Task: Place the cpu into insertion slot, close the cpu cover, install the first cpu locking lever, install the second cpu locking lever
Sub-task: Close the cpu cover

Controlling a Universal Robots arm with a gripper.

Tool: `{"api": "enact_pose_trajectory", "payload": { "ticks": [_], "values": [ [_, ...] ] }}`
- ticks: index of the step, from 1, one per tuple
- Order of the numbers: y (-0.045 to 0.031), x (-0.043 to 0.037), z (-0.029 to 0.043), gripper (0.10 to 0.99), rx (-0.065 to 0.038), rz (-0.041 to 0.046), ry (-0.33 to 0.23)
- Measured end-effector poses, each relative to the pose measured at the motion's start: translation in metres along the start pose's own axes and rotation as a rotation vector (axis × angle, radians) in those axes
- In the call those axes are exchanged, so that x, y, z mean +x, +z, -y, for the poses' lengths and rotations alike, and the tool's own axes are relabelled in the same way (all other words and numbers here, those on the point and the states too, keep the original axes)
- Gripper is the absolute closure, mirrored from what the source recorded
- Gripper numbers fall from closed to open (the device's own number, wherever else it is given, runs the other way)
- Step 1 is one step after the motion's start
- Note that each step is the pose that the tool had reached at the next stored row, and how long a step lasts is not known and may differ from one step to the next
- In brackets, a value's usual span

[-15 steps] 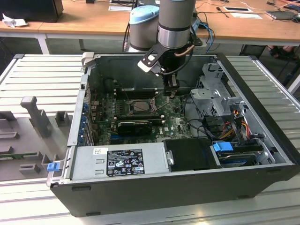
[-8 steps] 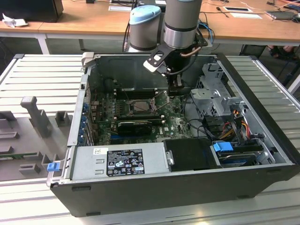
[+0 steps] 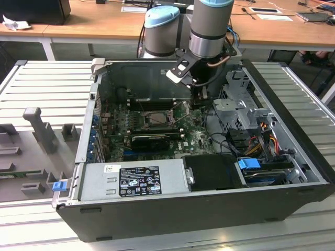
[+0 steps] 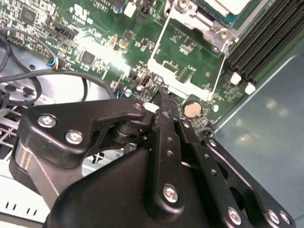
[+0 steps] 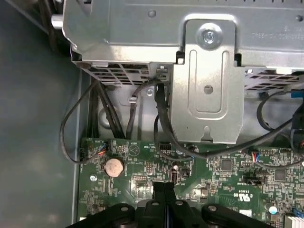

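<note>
Gripper (image 4: 163,97): black metal linkage arms dotted with bright screw heads. The two narrow fingers are pressed flat together with nothing between them.
Gripper position: low inside the open computer case (image 3: 183,214), with its tips over the green motherboard (image 4: 95,47).
Cpu cover (image 4: 178,80): thin square frame of silver sheet metal with a large window that shows green board through it. It is swung open, off the socket.
Cover direction: the hinged side is at the socket and the free edge points toward the fingertips. How steeply it tilts cannot be told from the second wrist view.
Cover and gripper: the free edge lies just beside the fingertips, with no clear contact.
Cpu (image 4: 225,4): flat pale face with a teal rim, cut off by the picture edge. It seems to sit in the socket beyond the cover's hinge, well apart from the fingers.
Insertion slot (image 3: 152,119): dark square frame mid-board, on the exterior view's left of the arm.
Coin cell (image 4: 191,110): round pale disc, just beside the fingertips.
Memory slots (image 4: 266,38): long black parallel ridges beside the socket.
Drive cage (image 5: 209,80): dull grey stamped steel with a screw, and black cables (image 5: 161,118) hanging below it.
</note>
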State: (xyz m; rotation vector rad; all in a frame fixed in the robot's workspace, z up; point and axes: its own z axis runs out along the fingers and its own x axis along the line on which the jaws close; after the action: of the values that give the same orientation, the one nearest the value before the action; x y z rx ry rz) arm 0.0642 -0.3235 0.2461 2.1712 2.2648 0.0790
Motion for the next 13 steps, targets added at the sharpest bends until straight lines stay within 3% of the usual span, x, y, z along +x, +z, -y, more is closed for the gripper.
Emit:
{"api": "enact_pose_trajectory", "payload": {
  "ticks": [13],
  "values": [
    [-0.0002, 0.0005, 0.0121, 0.980, 0.003, -0.0019, 0.000]
  ]
}}
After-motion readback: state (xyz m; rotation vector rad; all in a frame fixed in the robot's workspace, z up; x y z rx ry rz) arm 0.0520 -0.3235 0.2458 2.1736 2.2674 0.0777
